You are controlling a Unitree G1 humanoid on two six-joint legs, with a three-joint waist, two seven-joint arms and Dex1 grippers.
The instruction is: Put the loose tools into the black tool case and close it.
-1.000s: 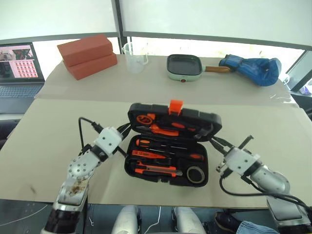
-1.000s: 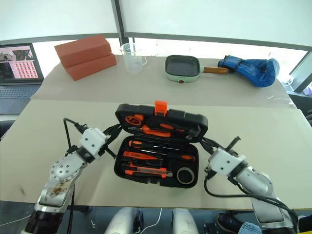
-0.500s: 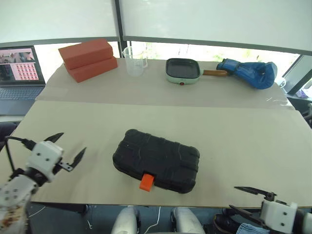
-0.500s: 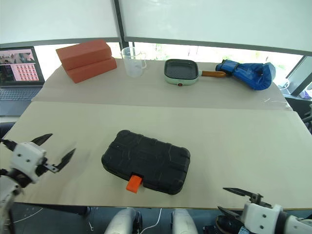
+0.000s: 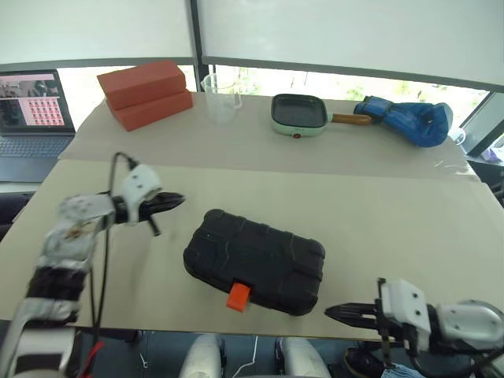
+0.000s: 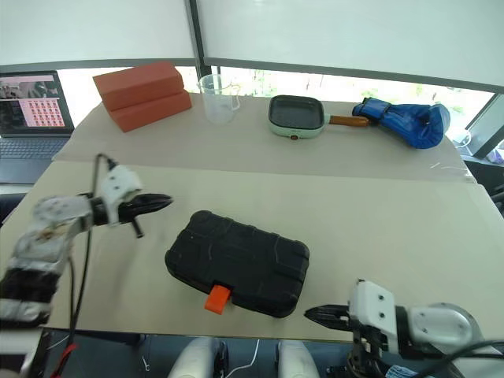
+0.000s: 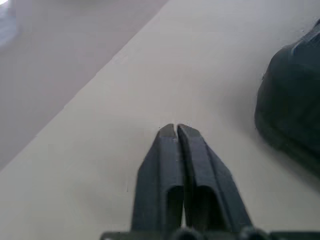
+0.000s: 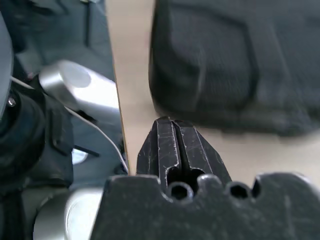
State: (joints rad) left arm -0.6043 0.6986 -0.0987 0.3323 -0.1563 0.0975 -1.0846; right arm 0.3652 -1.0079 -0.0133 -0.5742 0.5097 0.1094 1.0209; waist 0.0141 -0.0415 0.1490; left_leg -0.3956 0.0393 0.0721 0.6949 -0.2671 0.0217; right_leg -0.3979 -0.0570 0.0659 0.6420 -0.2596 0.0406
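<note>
Laptop (image 5: 31, 110): I see it at the far left, about ten o'clock from the case, screen lit.
Red bricks (image 5: 146, 93): two stacked at the back of the desk (image 5: 409, 220), roughly eleven o'clock from the case.
Left end effector (image 5: 177, 200): fingers pressed together, holding nothing; it hovers just off the case's left end, at about ten o'clock from it, tips pointing toward the case.
Measuring cup (image 5: 221, 96): clear, beside the bricks.
Black tool case (image 5: 253, 260): shut, lying flat near the front edge of the desk, centre; its orange latch (image 5: 238, 296) sticks out at six o'clock. I take the latch to be unfastened, though I can't be sure from here.
Frying pan (image 5: 298, 113): at twelve o'clock, back of the desk.
Right end effector (image 5: 337, 313): closed and empty, at the front edge of the desk, about four o'clock from the case, tips aimed at it.
Blue glove (image 5: 405, 118): at two o'clock.
</note>
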